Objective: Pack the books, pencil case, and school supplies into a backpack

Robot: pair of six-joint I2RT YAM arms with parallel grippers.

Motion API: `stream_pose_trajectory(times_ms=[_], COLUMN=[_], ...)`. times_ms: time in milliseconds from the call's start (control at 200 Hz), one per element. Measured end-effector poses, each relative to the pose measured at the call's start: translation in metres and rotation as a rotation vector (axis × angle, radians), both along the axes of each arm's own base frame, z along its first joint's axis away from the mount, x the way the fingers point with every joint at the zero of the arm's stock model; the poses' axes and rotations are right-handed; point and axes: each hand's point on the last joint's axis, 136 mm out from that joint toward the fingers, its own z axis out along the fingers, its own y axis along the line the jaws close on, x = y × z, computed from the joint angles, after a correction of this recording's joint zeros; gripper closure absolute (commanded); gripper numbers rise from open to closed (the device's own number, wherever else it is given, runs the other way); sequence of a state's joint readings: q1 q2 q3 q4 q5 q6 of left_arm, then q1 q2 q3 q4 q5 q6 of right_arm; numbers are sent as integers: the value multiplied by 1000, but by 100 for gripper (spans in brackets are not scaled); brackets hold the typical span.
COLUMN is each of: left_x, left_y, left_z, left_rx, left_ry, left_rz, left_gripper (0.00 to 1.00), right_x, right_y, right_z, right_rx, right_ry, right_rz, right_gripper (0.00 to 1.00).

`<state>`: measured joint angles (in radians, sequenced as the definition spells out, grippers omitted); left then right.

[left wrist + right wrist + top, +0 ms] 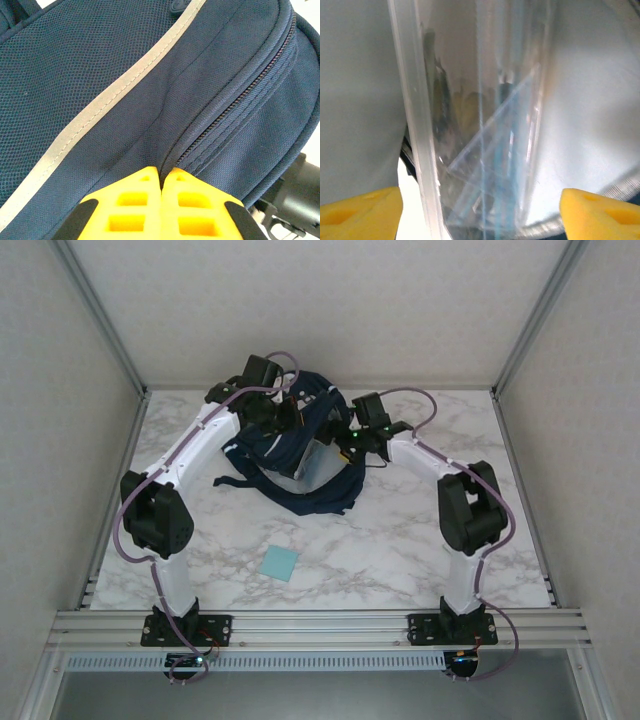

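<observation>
A: Where does the backpack (312,496) sit?

B: By the middle of the far edge of the surface (420,540), its navy fabric bunched up, with both arms reaching in over it from either side.

A: And the left gripper (161,172)?

B: Its yellow fingers are pressed together, and a fold of the backpack's fabric runs straight in between the tips, so it is clamped on that fold. The zip (235,100) runs just to the right of the fold and a pale reflective stripe (115,95) crosses the cloth to the left.

A: The right gripper (480,192)?

B: Its fingers stand wide apart, one at each lower corner of the wrist view. The transparent bluish packet (485,125) stands upright in the gap between them – I see no finger pressing on it. Pale material (595,100) lies on both sides of the packet.

A: Anything out on the surface?

B: The small light-blue square pad (279,563) lies flat and alone, a little left of the middle and closer to the near edge – well apart from the backpack and from both grippers
</observation>
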<state>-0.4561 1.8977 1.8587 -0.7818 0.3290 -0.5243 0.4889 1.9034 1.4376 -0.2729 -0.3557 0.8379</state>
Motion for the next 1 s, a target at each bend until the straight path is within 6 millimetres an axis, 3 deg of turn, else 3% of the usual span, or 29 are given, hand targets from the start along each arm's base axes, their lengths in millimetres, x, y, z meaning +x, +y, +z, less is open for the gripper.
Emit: stream_pose_trajectory(times_ms=[110,215,501,681,856,1001], left_x=[0,0,-8,-15,-15,-15], left_y=[0,0,-11,-23,-29,-30], left_z=[0,0,1,5,8,12], left_rx=[0,-1,-7,-22,-47,-46], left_ry=[0,0,7,5,10,6], left_rz=[0,0,-17,-10,11,17], left_gripper=[100,100,100,100,100,100], right_x=[-5,-3,26,64,79,80], right_y=[-4,3,48,81,92,93], right_z=[-2,-7,-40,-31,-34,-33], right_rx=[-5,10,119,265,354,370], right_ry=[1,-1,25,11,43,54], right_rz=[-2,3,-12,-55,-102,-111], right_gripper=[57,63,66,68,64,57])
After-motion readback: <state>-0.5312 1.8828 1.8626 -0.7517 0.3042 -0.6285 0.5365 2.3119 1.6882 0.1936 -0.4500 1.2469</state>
